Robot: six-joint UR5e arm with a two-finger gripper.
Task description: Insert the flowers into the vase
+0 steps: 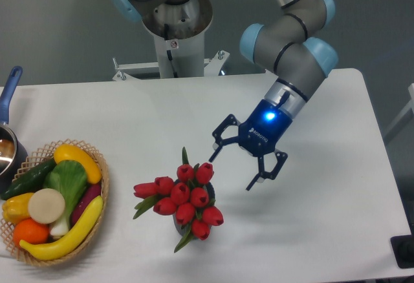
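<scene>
standing up out of the vase [179, 224] near the front middle of the table [323, 231], the flowers [184, 200] are fanning their red buds over the dark mouth so that only a sliver of the vase is showing beneath them. hovering just up and to the right of the bunch, the gripper [231, 168] is spreading its fingers wide and gripping nothing, clear of the buds, with a blue light glowing on its wrist. sitting well apart at the left edge, the fruit basket [102, 199] is crowding against the blue-handled pot [8, 137].
</scene>
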